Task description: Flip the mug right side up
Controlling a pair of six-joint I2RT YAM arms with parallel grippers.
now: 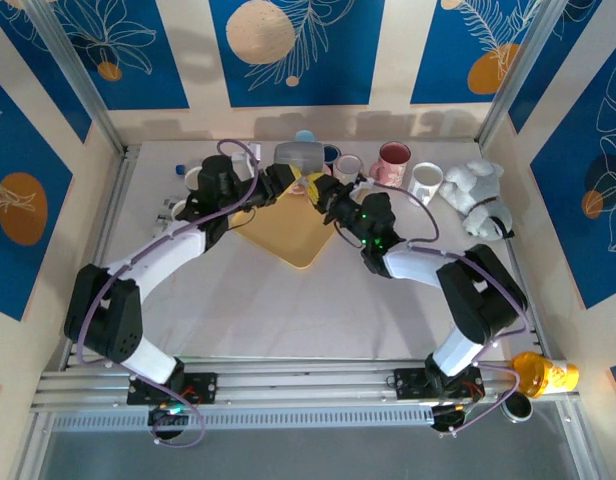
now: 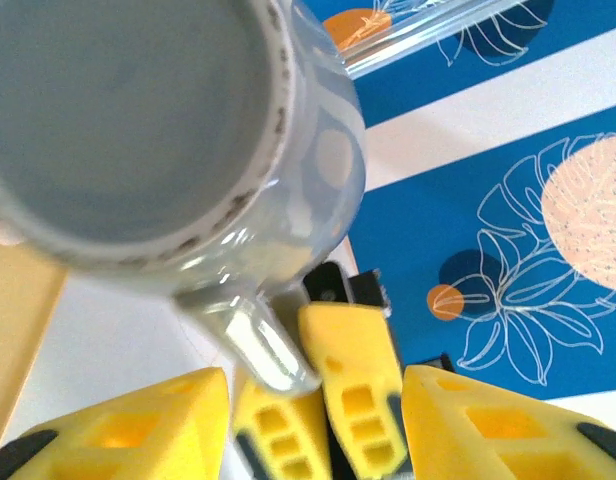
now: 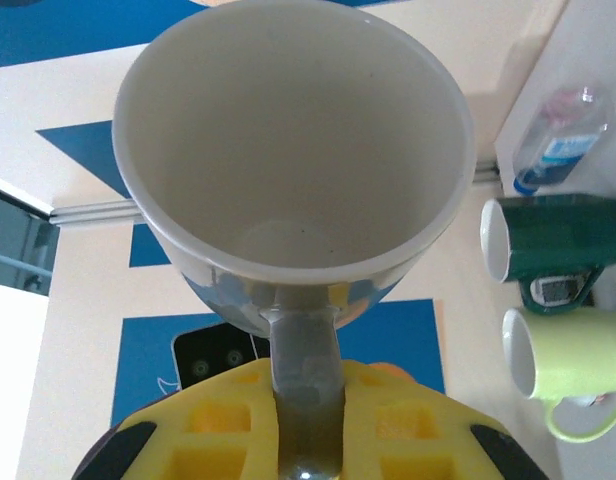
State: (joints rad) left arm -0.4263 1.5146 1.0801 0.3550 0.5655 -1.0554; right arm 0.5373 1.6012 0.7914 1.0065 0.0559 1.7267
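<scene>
The grey mug hangs above the far edge of the yellow board, between my two grippers. My right gripper is shut on its handle, and the mug's open mouth faces the right wrist camera. My right gripper has both yellow pads pressed against the handle. In the left wrist view the mug's base faces the camera. My left gripper stands open there, its fingers spread to either side of the handle and the right gripper's fingers. My left gripper sits just left of the mug.
Several mugs line the back edge, among them a pink one and a white one, with a white plush toy at the right. A dark green mug, a pale green mug and a bottle lie at the back left.
</scene>
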